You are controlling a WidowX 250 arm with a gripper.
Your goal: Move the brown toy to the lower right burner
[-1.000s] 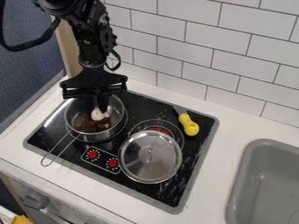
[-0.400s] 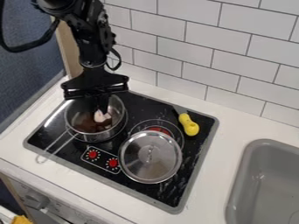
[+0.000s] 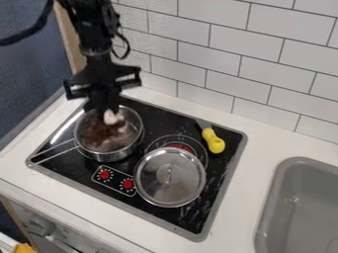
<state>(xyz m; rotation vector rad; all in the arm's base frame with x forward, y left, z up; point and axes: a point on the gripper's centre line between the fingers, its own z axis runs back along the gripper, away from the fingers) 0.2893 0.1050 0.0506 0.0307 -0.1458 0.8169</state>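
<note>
Brown toy [image 3: 99,132] lies in the pot [image 3: 111,156] below the downturned tool [image 3: 107,110]; its jaws are closed.

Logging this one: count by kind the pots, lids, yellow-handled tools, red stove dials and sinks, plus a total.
Pot: 1
Lid: 1
Yellow-handled tool: 1
Red stove dials: 2
Sink: 1
Total: 6
</note>
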